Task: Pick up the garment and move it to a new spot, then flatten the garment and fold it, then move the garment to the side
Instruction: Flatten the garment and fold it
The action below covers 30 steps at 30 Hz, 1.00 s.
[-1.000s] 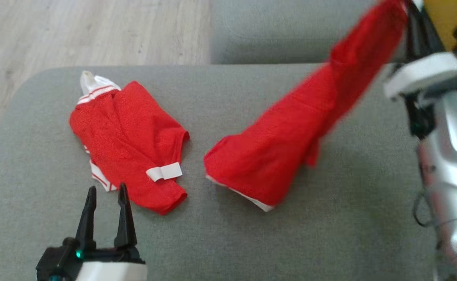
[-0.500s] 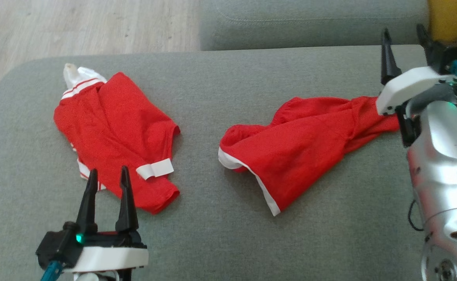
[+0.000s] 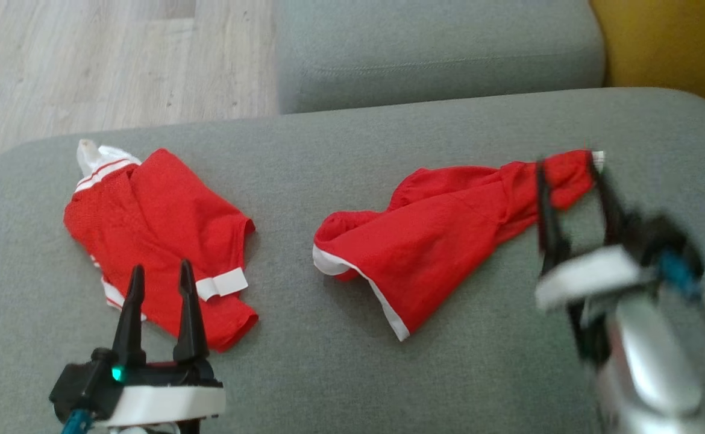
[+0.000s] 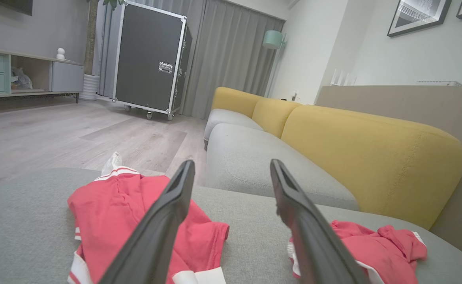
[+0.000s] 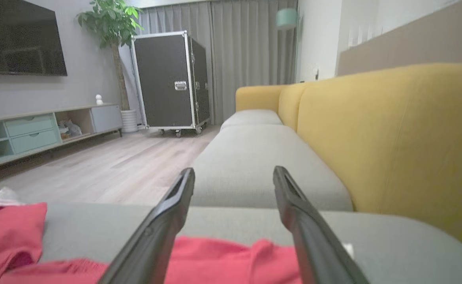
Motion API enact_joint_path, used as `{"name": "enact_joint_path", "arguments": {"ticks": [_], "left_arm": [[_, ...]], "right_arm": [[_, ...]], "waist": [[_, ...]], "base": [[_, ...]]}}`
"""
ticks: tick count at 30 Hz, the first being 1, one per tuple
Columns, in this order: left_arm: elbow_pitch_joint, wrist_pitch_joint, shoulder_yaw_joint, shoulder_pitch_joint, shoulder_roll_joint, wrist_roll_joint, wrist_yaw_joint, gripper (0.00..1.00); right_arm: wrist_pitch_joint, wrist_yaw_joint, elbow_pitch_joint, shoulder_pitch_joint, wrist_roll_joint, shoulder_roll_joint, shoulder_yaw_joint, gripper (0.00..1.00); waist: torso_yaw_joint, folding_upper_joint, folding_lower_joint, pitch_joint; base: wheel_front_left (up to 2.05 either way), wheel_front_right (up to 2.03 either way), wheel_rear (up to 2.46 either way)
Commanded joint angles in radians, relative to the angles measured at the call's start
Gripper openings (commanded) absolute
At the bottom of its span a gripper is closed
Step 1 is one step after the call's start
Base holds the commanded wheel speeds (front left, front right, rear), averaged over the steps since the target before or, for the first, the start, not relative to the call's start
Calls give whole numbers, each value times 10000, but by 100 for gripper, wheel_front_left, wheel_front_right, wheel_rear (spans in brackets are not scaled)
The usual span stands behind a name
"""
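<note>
The garment [image 3: 443, 235], red with white trim, lies crumpled on the grey sofa seat [image 3: 352, 374] right of centre. My right gripper [image 3: 566, 166], blurred, stands open over its right end with that end between the fingers, not gripped. In the right wrist view the garment [image 5: 223, 260] lies just below and ahead of the open right gripper [image 5: 234, 170]. My left gripper [image 3: 161, 266] is open at the lower left, its tips over the near edge of a second red garment [image 3: 153, 229]. The left wrist view has the open left gripper [image 4: 231, 163], the second garment [image 4: 108, 213] and the first garment [image 4: 377, 244].
Another grey seat cushion [image 3: 437, 54] lies beyond, with the yellow backrest [image 3: 672, 48] to the right. Wooden floor [image 3: 87, 60] starts past the seat's left and far edges. A black flight case [image 4: 152, 59] stands across the room.
The right gripper opened and let go of the garment, which dropped from hanging to lying on the seat. The right arm then came down and nearer. The head camera shifted.
</note>
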<state>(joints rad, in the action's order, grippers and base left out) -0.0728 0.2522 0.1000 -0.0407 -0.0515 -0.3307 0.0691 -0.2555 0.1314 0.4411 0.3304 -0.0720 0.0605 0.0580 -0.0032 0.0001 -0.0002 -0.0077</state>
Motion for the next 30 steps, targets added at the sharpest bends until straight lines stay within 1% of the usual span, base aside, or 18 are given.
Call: {"name": "enact_joint_path", "arguments": {"ticks": [1, 5, 10, 16, 20, 23, 24, 27, 30], "left_arm": [[365, 95, -337, 220, 12, -22, -58, 100], [344, 95, -353, 152, 12, -13, -52, 100], [203, 95, -390, 115, 12, 43, 7, 100], [74, 95, -352, 224, 12, 136, 81, 100], [34, 95, -329, 293, 12, 176, 120, 100], [-18, 95, -293, 314, 12, 194, 145, 100], [-18, 95, -293, 314, 12, 194, 145, 100], [-62, 95, -243, 348, 12, 207, 165, 100], [-114, 95, -180, 389, 12, 203, 173, 100]], "right_arm": [[-61, -7, -575, -125, -59, -100, 390, 100], [-61, -7, -1011, -1632, -423, -101, 662, 100], [-62, -7, -1360, -2424, -538, -101, 1051, 100], [-62, -7, -1465, -2433, -389, -102, 1466, 100], [102, -7, -1067, -2354, -224, -102, 2502, 100], [685, -7, -617, -2145, -99, -102, 3326, 100], [685, -7, -617, -2145, -99, -102, 3326, 100], [1374, -7, -145, -1871, -252, -102, 3970, 100], [1835, -7, 390, -1505, -304, -102, 4187, 100]], "waist": [[-49, -1, 2, -54], [-78, -1, 2, -81], [-103, -1, 2, -14], [19, -1, 2, 82], [201, -1, 2, 149], [348, -1, 2, 198], [348, -1, 2, 198], [514, -1, 2, 250], [712, -1, 2, 286]], "base": [[0, 0, 0], [0, 0, 0], [0, 0, 0], [0, 0, 0], [0, 0, 0], [0, 0, 0], [0, 0, 0], [0, 0, 0], [0, 0, 0]]}}
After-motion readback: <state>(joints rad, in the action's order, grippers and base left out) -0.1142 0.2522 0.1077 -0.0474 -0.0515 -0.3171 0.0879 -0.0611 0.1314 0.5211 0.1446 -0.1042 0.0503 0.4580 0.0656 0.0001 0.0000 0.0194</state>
